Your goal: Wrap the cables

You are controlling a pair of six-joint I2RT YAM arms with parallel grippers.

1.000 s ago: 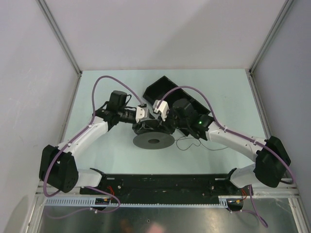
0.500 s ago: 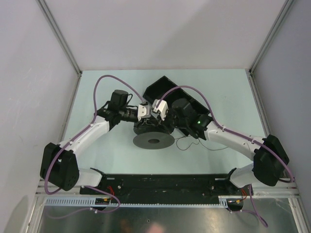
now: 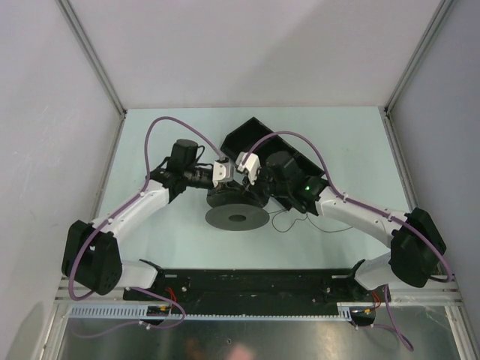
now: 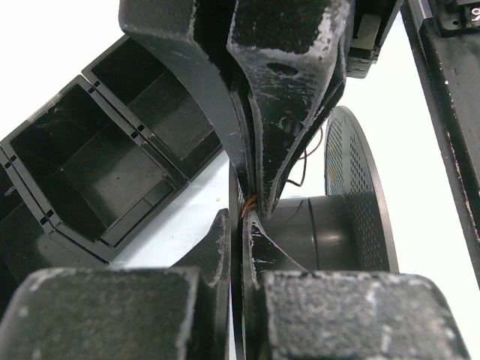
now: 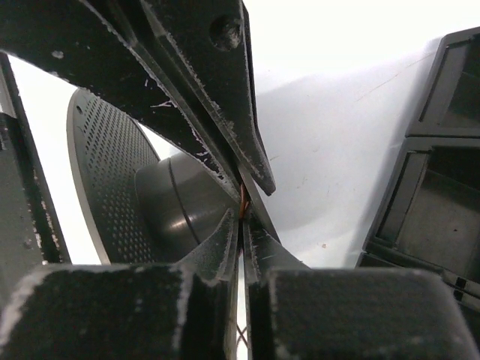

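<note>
Top external shows you one spool [image 3: 222, 218]; your left gripper [image 4: 247, 207] and right gripper [image 5: 241, 214] each pinch one thin cable [image 4: 250, 201].

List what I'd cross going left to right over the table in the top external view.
In order: left arm's shoulder → grey spool → thin wire lying loose on the table → right arm's shoulder.
</note>
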